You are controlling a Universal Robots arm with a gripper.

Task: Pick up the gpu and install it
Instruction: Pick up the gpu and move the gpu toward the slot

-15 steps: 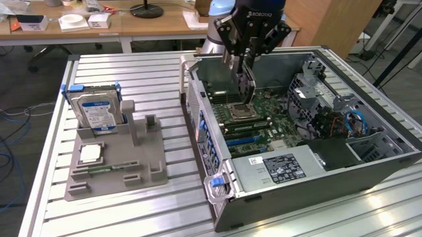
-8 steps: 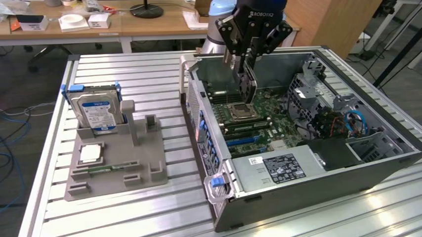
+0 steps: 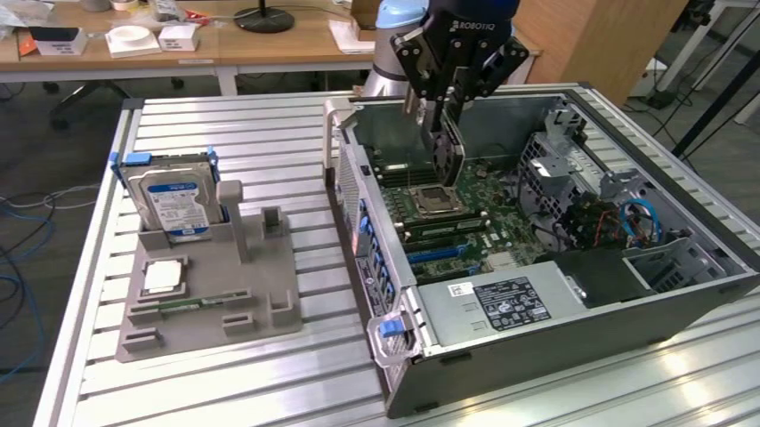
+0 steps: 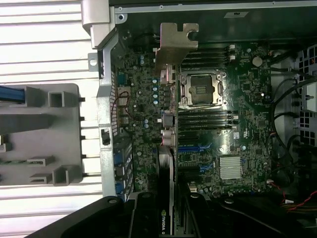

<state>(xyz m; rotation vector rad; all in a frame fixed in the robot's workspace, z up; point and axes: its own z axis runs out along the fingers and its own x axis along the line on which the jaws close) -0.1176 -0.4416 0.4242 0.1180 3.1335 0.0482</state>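
Gpu [image 3: 447,165] first, in the exterior view: we see it hanging straight down from the gripper [image 3: 442,120], inside the open computer case [image 3: 594,311]; the jaws are drawn narrow and pinch its upper long edge, so the card is carried, not resting on anything; its long axis lies level, its lower edge well above the motherboard [image 3: 487,209], over the area of the processor socket [image 3: 433,203]; we judge it clear of the board, though the gap is hard to read; the blue slots [image 3: 440,253] lie apart from it, nearer the camera, flat on the board.

From the wrist view we look down on the gpu [image 4: 167,168], edge-on between the fingers of the gripper [image 4: 166,220]; the silver bracket [image 4: 176,42] is at one end of the level card, no closer to the motherboard [image 4: 138,99]; the blue slots [image 4: 195,148] sit just beside the card's edge and run crosswise to it; the socket [image 4: 200,89] lies beside the bracket.

We judge the crux to be this: the card is held level, long edge down, while the slots run crosswise to it.
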